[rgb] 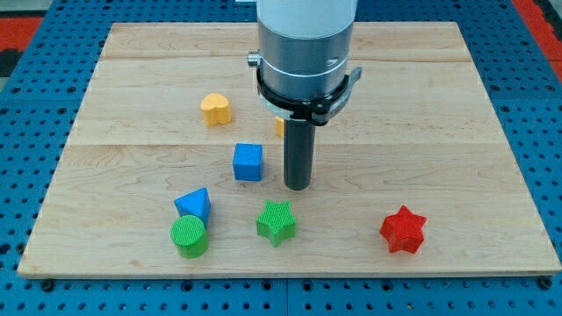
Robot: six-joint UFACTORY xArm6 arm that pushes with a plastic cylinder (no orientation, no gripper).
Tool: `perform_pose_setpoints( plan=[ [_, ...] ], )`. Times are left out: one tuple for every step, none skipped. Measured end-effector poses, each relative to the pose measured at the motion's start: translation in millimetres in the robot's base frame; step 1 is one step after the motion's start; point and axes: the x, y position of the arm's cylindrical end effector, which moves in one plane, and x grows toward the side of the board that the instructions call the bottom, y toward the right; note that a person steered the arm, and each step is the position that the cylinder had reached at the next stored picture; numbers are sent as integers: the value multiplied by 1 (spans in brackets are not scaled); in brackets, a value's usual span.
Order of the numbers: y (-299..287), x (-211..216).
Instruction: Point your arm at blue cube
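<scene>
The blue cube (pixel 248 162) sits on the wooden board (pixel 421 105) a little left of the middle. My tip (pixel 299 187) is the lower end of the dark rod, just to the right of the blue cube and slightly lower in the view, with a small gap between them. The green star (pixel 277 221) lies just below my tip.
A yellow heart-shaped block (pixel 216 109) lies above left of the cube. An orange block (pixel 278 125) is mostly hidden behind the rod. A blue triangle (pixel 194 204) and a green cylinder (pixel 189 236) sit at lower left. A red star (pixel 403 229) lies at lower right.
</scene>
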Motion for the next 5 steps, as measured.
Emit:
perform_pose_setpoints(
  plan=[
    [17,6],
    [32,6],
    [36,6],
    [42,6],
    [42,6]
  ],
)
